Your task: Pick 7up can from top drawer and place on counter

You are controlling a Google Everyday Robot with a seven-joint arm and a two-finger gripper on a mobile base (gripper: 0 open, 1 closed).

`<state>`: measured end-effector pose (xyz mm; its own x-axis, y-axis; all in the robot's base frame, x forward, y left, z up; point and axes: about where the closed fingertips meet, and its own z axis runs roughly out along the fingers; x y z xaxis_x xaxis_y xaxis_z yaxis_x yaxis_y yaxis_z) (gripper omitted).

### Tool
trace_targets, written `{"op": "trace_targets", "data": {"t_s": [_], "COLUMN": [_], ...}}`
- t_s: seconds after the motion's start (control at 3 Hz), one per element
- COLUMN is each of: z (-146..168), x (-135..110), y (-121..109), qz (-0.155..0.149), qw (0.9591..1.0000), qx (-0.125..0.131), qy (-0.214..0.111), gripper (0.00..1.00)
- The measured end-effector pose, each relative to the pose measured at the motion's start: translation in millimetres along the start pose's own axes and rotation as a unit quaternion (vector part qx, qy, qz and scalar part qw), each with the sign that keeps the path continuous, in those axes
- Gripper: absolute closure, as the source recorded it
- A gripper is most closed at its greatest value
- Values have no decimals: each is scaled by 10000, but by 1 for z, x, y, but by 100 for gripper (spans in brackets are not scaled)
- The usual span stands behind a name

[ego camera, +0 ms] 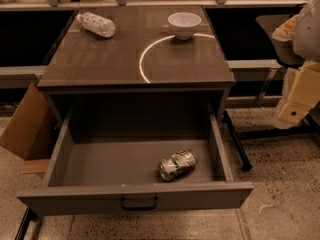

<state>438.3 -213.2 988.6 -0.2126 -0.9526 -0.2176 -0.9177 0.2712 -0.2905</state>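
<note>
Dim, warm yellow-brown light overall, apparently from overhead: the glossy tabletop point(100, 59) gives back a soft sheen, w/ the pale circle line point(140, 59) glaring brightest near the white bowl point(184, 24). Under the tabletop the cabinet recess point(140, 116) sits in deep shadow, the open drawer point(110, 164) below it is evenly grey, & the can point(177, 164) there catches a few small highlights. The gripper point(294, 109), off to the right of the tabletop, is lit pale cream, while the bays point(30, 36) on either side of the tabletop are near black.
</note>
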Motion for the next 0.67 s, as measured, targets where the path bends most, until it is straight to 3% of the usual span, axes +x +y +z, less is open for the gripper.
{"op": "trace_targets", "data": {"t_s": [0.33,0.67], "z": [2,31], "x": [-1,-17], "y": [1,7], "qz": [-23,-297], "qw": [10000,9984], "qx": [-14,-192], "qy": [-34,-435], "gripper": [0,0]}}
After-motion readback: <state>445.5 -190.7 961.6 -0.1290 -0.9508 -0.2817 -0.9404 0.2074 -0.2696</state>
